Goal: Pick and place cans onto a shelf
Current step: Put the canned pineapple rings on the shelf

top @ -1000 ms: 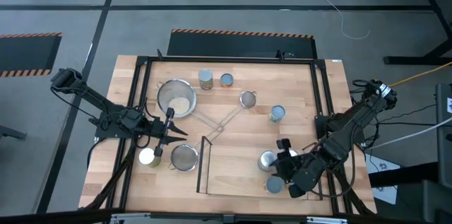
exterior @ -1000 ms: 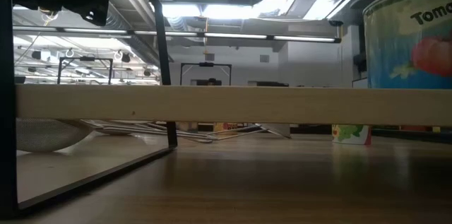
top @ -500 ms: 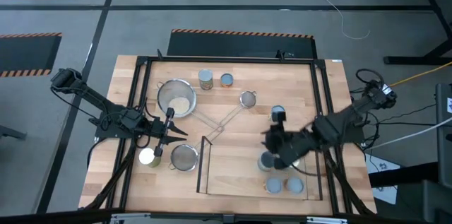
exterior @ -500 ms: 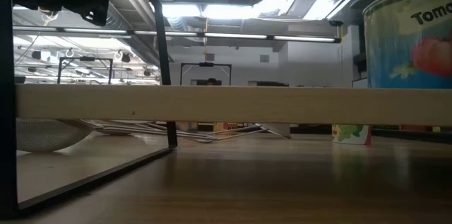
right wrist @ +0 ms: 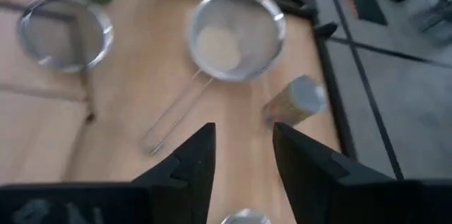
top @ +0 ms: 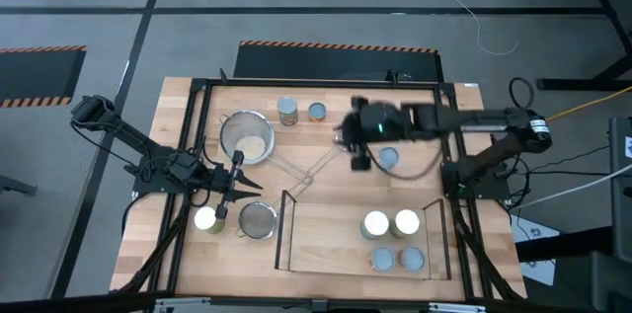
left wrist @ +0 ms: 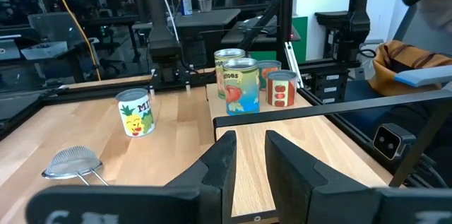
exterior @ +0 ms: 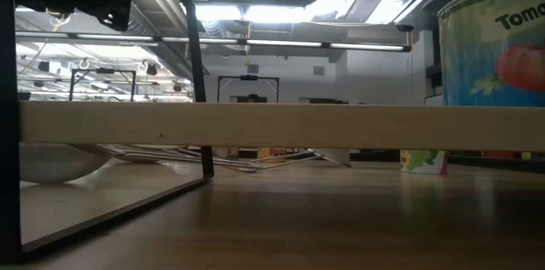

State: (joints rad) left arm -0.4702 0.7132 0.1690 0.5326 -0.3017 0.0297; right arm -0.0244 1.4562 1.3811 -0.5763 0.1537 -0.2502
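So the right arm has swung way off the shelf (top: 326,254). A second ago its pincer (top: 360,155) was down at the shelf's right end among the cans there; now it's stretched out over the far middle of the tabletop (top: 197,116), hovering by the small strainer (top: 347,138) and the lone can (top: 388,159). With the arm gone, four cans show on the shelf, including a new one (top: 406,222) beside the shiny-topped one (top: 375,223).

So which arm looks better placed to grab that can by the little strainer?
The right. Its open gripper hangs right beside that can, while the left gripper waits at the table's left side.
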